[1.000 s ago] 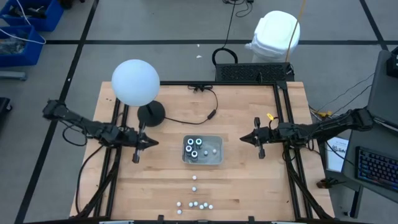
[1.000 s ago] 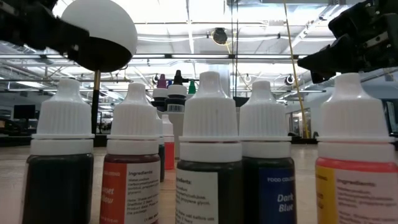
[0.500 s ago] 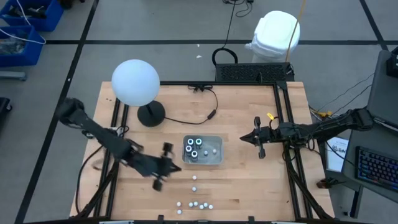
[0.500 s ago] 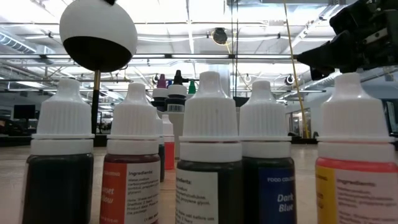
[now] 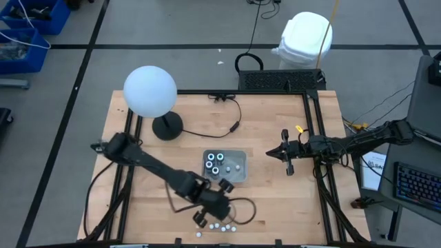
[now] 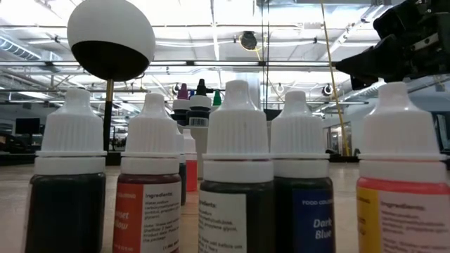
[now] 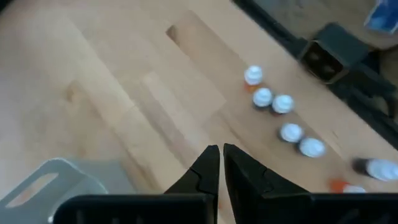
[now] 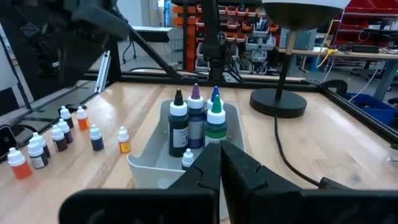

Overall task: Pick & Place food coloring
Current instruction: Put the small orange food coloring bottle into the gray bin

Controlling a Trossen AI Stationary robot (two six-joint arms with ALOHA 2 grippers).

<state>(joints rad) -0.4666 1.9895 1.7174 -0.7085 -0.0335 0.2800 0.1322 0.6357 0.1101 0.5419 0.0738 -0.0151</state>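
Several tiny white-capped food coloring bottles (image 5: 219, 226) stand upright on the wood near the table's near edge, and two more (image 5: 215, 201) stand closer to the tray. They fill the low view (image 6: 238, 161) and show in the left wrist view (image 7: 280, 115). Taller dark bottles with ringed tops (image 5: 215, 163) stand in the clear grey tray (image 5: 240, 178), coloured tips up (image 8: 196, 121). My left gripper (image 5: 231, 208) hovers just barely open between the tray and the near row, touching nothing. My right gripper (image 5: 269, 153) waits shut (image 8: 219, 149) to the right of the tray.
A lamp with a white globe (image 5: 150, 90) stands on a black base (image 5: 167, 126) at the far left, its cable (image 5: 213, 132) trailing along the far side. Black frame rails (image 5: 313, 138) run along the table's sides. A grey tray corner (image 7: 50, 180) lies close to my left gripper.
My left arm has swung from the table's left side toward the near edge and the middle, passing the tray's left side, and now reaches over the loose bottles. It has dropped out of the low view. The bottles and tray have stayed put.
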